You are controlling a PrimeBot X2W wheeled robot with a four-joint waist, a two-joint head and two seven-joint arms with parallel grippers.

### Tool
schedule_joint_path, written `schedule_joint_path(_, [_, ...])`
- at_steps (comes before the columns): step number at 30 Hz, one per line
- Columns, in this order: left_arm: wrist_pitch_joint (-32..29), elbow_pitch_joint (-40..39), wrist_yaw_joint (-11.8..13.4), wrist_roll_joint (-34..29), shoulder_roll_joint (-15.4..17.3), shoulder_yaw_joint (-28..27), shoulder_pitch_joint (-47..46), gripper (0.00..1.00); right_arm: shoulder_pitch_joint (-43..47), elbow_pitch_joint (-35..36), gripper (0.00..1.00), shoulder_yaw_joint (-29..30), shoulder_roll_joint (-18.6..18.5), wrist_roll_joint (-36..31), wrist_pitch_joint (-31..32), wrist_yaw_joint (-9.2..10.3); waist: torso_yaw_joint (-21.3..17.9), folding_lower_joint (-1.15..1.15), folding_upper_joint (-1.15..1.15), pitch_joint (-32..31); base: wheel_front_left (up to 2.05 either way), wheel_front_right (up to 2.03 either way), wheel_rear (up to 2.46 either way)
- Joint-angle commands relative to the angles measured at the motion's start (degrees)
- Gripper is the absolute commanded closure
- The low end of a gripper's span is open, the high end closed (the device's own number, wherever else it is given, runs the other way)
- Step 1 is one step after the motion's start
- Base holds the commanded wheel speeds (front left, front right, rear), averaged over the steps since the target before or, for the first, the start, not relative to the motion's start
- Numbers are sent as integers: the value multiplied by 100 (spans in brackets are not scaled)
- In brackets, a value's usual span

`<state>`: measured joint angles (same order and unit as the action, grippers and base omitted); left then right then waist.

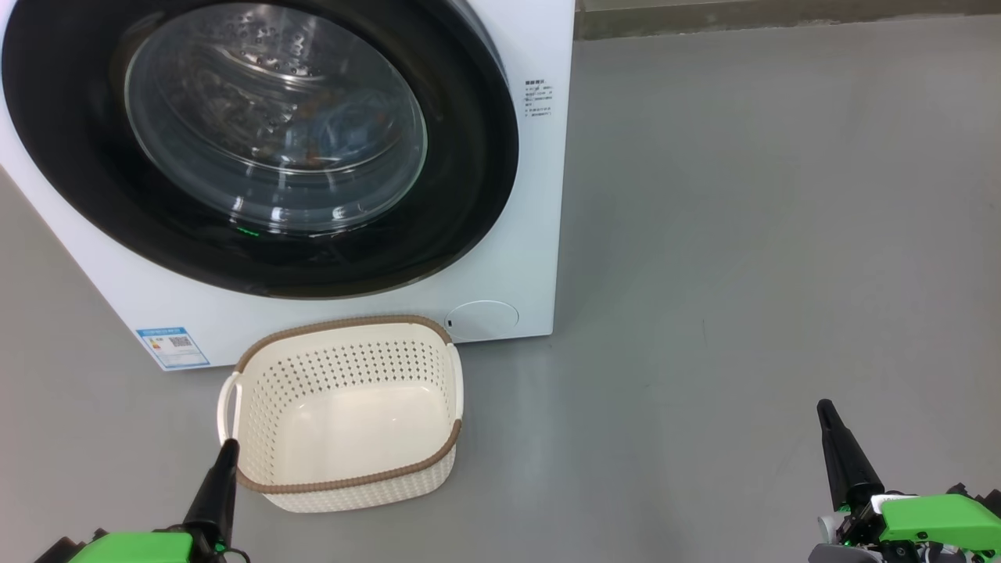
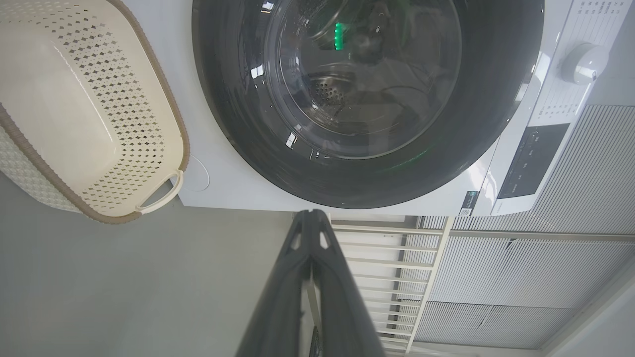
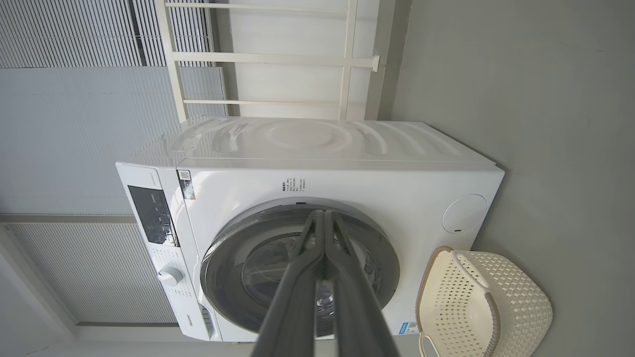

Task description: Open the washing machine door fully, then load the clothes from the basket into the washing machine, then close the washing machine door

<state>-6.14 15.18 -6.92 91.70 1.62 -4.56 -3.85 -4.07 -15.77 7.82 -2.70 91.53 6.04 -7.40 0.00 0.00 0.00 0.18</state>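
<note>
The empty basket (image 1: 352, 367) sits just in front of the washing machine (image 1: 500, 266), whose door (image 1: 469, 156) is shut. The left gripper (image 1: 229, 446) is just beside the basket, and the right gripper (image 1: 825, 408) is well apart. Both are closed on nothing.

Cream perforated basket (image 1: 344, 367), blk door rim (image 1: 469, 156)

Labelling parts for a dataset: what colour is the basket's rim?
Brown, with a woven look, around the cream-white basket. The head view shows it best.
</note>
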Motion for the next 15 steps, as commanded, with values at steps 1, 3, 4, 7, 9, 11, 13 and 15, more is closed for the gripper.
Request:
schedule_joint_path(1, [-34, -113, -57, 48, 126, -194, -234, 100, -211, 175, 100, -128, -18, 62, 47, -9, 0, 0, 0, 0, 0, 0, 0])
schedule_joint_path(3, [-34, -113, -57, 48, 126, -194, -234, 100, -211, 175, 100, -128, -18, 62, 47, -9, 0, 0, 0, 0, 0, 0, 0])
schedule_joint_path(4, [-34, -113, -57, 48, 126, -194, -234, 100, -211, 175, 100, -128, -18, 62, 47, -9, 0, 0, 0, 0, 0, 0, 0])
schedule_joint_path(7, [-34, -113, -57, 48, 126, -194, -234, 100, -211, 175, 100, -128, -18, 62, 46, -9, 0, 0, 0, 0, 0, 0, 0])
schedule_joint_path(9, [-34, -113, -57, 48, 126, -194, -234, 100, -211, 175, 100, -128, -18, 62, 46, -9, 0, 0, 0, 0, 0, 0, 0])
schedule_joint_path(11, [-34, -113, -57, 48, 126, -194, -234, 100, -211, 175, 100, -128, -18, 62, 46, -9, 0, 0, 0, 0, 0, 0, 0])
schedule_joint_path(13, [-34, -113, -57, 48, 126, -194, -234, 100, -211, 175, 100, -128, -18, 62, 46, -9, 0, 0, 0, 0, 0, 0, 0])
schedule_joint_path(15, [-34, -113, -57, 48, 126, -194, -234, 100, -211, 175, 100, -128, -18, 62, 46, -9, 0, 0, 0, 0, 0, 0, 0])
